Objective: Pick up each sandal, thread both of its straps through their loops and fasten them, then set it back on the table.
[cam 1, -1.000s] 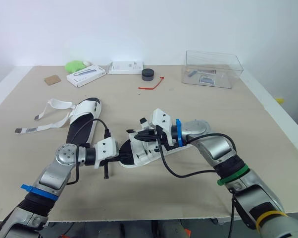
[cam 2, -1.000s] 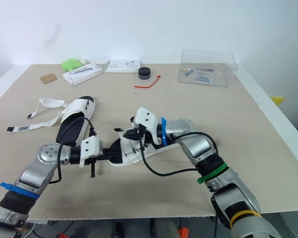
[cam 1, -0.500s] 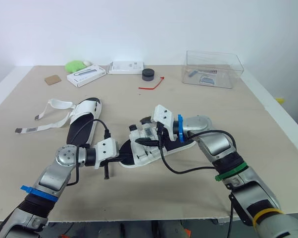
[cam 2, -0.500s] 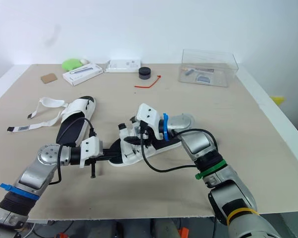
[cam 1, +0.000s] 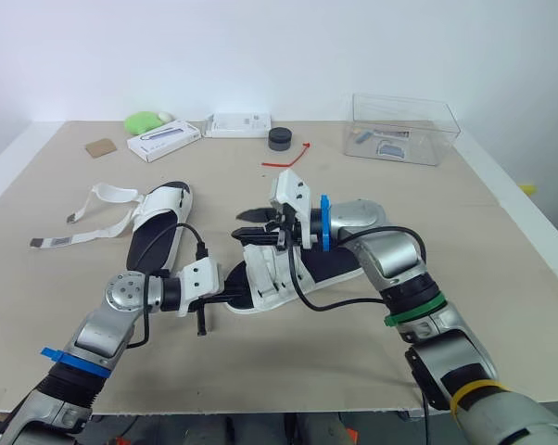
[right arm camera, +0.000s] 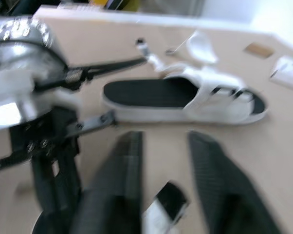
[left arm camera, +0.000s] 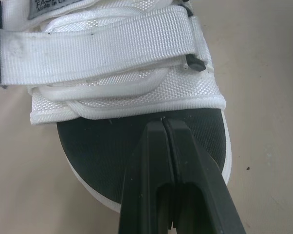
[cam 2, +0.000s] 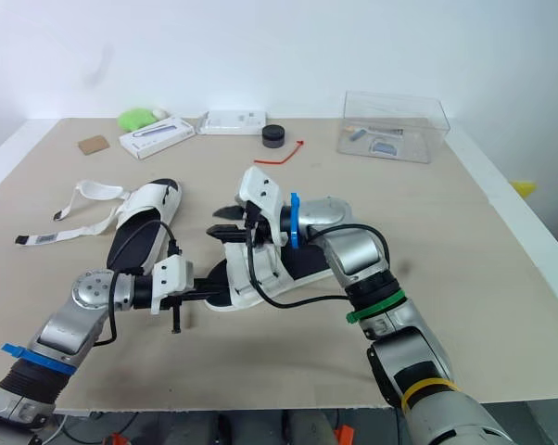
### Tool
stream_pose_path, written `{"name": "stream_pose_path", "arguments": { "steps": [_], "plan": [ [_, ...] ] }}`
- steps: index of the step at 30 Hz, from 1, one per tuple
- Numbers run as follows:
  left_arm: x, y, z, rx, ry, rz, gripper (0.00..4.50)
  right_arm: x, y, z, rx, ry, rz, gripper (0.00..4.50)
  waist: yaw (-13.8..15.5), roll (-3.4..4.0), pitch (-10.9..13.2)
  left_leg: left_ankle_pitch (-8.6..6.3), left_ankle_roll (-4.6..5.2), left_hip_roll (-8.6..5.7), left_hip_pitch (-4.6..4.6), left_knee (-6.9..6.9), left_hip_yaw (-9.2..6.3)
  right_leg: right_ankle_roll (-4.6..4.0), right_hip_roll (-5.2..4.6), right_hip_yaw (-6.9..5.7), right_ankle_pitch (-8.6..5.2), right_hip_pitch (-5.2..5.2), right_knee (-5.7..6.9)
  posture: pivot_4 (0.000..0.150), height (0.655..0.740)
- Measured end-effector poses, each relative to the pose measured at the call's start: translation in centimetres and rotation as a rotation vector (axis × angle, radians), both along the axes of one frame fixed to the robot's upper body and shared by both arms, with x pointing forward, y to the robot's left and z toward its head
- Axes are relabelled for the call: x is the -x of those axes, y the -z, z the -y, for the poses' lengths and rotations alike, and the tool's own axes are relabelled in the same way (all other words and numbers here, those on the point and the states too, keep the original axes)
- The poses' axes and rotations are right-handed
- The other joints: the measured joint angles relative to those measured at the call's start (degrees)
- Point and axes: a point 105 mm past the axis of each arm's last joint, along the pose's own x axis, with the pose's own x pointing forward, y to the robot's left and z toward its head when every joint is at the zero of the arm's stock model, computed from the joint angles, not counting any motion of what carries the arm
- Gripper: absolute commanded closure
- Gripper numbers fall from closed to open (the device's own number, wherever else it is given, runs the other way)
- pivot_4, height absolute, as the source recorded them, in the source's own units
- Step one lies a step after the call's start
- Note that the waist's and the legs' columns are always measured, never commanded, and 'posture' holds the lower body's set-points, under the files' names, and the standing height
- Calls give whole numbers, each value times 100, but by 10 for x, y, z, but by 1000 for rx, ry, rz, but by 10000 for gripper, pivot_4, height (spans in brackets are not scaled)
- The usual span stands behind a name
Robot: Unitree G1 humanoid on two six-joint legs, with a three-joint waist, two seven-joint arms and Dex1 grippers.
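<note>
- Left gripper (cam 1: 231, 298): fingers pressed together, tips on the near sandal's (cam 1: 284, 269) black footbed.
- Right gripper (cam 1: 253, 222): fingers spread, gripping nothing, just above that sandal.
- Second sandal (cam 1: 158, 222) lies flat on the table (cam 1: 464, 241), straps loose.

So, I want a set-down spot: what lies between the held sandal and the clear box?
Nothing: the left eye view shows bare table from the sandal to the clear box, though the right arm hides the near part.
</note>
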Motion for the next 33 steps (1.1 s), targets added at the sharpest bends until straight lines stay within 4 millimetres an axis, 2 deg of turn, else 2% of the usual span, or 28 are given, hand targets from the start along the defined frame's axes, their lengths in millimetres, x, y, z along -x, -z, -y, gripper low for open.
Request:
{"name": "stream_pose_path", "arguments": {
  "steps": [4,6,11,18,19,20,21,25,27,28,31,32,33],
  "plan": [
    [0,-1,0,7,-1,-2,45000,-7,25,4,97,20,-52,44366,1,0,0,0,0,0,-15,0,2,0,4,-1,2,-18,1,1500,7400],
    [0,-1,0,9,-2,-1,45000,-14,30,7,154,28,-34,44366,0,1,0,1,0,0,-17,1,7,2,5,-1,4,-23,2,1500,7400],
    [0,-1,1,13,-5,0,45000,-21,30,4,236,0,37,44366,0,0,0,1,0,-1,-16,3,12,7,9,1,8,-22,2,1500,7400],
    [1,-1,1,16,-6,5,45000,-24,25,6,235,-10,73,44366,0,1,0,1,0,0,-18,2,12,4,3,1,8,-25,2,1500,7400],
    [1,-2,1,17,-5,8,45000,-27,21,10,219,11,63,38389,0,1,1,1,0,0,-21,2,12,4,2,1,8,-27,2,1500,7400],
    [2,-2,2,17,-3,11,45000,-33,14,17,200,42,60,35978,0,2,1,1,0,-1,-28,2,13,4,0,1,9,-33,2,1500,7400],
    [2,-3,2,18,-2,13,45000,-37,7,23,187,69,64,31469,0,2,2,1,0,-2,-36,2,14,4,-2,1,10,-40,2,1500,7400],
    [3,-5,2,21,3,27,45000,-59,-26,68,135,190,115,12232,3,2,1,0,-2,-7,-60,2,10,3,-10,0,10,-57,-2,1500,7400],
    [2,-6,2,21,3,30,45000,-64,-28,85,127,221,120,5004,2,2,1,-2,-2,-7,-64,0,8,3,-10,0,10,-56,-8,1500,7400],
    [2,-7,2,23,3,29,45000,-65,-24,100,145,223,114,312,3,3,4,-2,-2,-8,-67,0,7,3,-10,1,10,-57,-11,1500,7400],
    [2,-11,1,53,-9,0,45000,-58,-14,123,177,172,91,312,1,8,17,-2,-1,-8,-71,0,9,6,-8,1,11,-58,-15,1500,7400],
    [1,-16,-3,79,-26,-18,42393,-52,-2,138,203,137,55,69,-3,4,37,-2,0,-6,-74,1,8,6,-4,1,11,-60,-15,1500,7400],
    [0,-17,-4,82,-30,-17,40824,-51,0,140,206,133,48,0,-3,5,40,-2,0,-5,-75,1,8,6,-4,1,11,-61,-16,1500,7400]
  ]
}}
